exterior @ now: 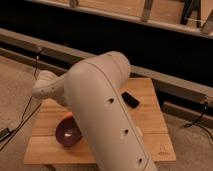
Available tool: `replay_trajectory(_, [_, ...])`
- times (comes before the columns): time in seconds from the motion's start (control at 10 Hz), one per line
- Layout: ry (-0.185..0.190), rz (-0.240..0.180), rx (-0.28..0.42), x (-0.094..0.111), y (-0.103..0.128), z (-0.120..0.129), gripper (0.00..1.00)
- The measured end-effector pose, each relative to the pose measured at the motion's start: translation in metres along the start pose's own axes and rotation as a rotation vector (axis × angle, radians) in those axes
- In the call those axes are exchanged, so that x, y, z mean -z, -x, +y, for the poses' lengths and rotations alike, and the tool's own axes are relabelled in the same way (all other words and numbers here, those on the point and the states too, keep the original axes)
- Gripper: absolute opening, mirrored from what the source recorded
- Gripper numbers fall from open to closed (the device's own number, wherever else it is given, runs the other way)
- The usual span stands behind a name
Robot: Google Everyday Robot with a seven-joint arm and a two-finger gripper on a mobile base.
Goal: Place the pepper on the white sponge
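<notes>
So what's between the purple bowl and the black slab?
In the camera view, the robot's arm covers that stretch of the wooden table. The claw is out of sight, likely behind the arm.

Dim warm indoor light, soft blur throughout, dark band behind the counter (150, 107) nearly black, pale arm (107, 115) brightest, pincer hidden behind it, no glare.

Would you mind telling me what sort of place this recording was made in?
Probably a lab or workshop test area. A small wooden table stands on a bare floor, cables trail beside it, and the robot arm reaches over a purple bowl. The end effector is hidden behind the arm.
</notes>
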Motion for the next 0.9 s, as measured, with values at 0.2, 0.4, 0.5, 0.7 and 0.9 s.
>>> replay_trajectory(0.2, [0.039,-0.029,0.023,-0.002,0.012,0.001,0.65])
replay_trajectory(0.4, [0.098,-0.075,0.034,-0.004,0.025,-0.001,0.65])
replay_trajectory(0.5, [0.117,-0.088,0.044,-0.006,0.028,-0.002,0.65])
replay_trajectory(0.7, [0.136,-0.099,0.082,-0.013,0.033,-0.006,0.65])
replay_trajectory(0.9, [0.132,-0.089,0.134,-0.024,0.034,-0.009,0.65])
